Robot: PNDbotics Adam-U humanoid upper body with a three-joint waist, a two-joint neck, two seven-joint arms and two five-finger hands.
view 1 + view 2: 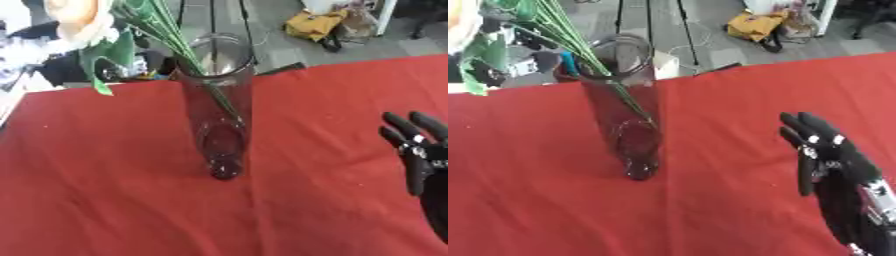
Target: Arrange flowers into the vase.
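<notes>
A tall clear glass vase stands upright on the red tablecloth near the middle. Several green stems lean out of its mouth toward the upper left. They end in a pale cream flower with green leaves at the top left corner. My right hand hangs at the lower right, well apart from the vase, fingers straight and pointing up, holding nothing. The left hand shows at the upper left, partly hidden behind the flower and leaves.
The far edge of the table runs across the upper part of the view. Beyond it lie a grey floor, a yellow bag and dark cables. Clutter sits at the far left past the table.
</notes>
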